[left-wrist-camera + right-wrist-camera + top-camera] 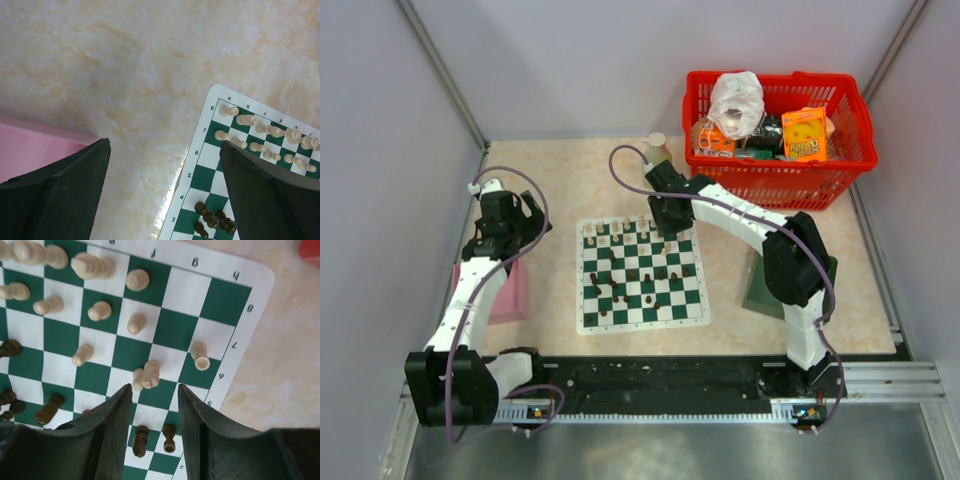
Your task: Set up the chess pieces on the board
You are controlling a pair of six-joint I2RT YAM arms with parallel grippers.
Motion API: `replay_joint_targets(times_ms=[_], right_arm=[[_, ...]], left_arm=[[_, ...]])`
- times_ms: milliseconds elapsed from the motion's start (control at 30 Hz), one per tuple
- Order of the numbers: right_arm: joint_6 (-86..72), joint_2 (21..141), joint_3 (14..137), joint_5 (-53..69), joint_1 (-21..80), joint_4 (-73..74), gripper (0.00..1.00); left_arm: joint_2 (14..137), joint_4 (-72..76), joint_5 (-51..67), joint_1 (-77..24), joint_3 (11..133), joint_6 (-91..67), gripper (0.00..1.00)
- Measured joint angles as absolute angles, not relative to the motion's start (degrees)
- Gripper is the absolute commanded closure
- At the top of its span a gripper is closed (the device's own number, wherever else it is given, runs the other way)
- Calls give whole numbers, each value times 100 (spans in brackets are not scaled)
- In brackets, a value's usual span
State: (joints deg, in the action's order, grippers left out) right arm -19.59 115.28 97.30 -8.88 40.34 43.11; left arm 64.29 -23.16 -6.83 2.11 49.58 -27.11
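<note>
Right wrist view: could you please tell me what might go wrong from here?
1. Two cream pieces touch just ahead of the open right gripper; closing on one may topple or drag the other.
2. Two dark pieces sit under the gripper; lowering could knock them.
3. A cream piece standing near the edge of the board may get knocked over.

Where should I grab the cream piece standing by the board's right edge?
Take the cream piece across its narrow waist, probably straight down from above. It stands upright, hollow top toward the camera, so jaws closing on its left and right flanks should pinch without tipping it.
</note>
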Motion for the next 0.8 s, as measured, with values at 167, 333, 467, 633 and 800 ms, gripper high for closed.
replay_joint_targets(times_ms=[167,333,467,633,800], right_arm=[[-2060,11528,9518,-733,4034,4316,59],[-2108,11531,9518,-626,4034,4254,59],[-2119,11533,9518,-563,4034,4246,60],[-2134,11581,9518,-550,4034,4244,62],[-2165,11736,9509,-556,4034,4248,63]], left_arm=[[6469,-2316,-661,211,4958,-2711,4],[6477,-2316,-659,211,4958,-2711,4],[6477,-2316,-659,211,4958,-2711,4],[6477,-2316,-659,211,4956,-2711,4],[6477,-2316,-659,211,4956,-2711,4]])
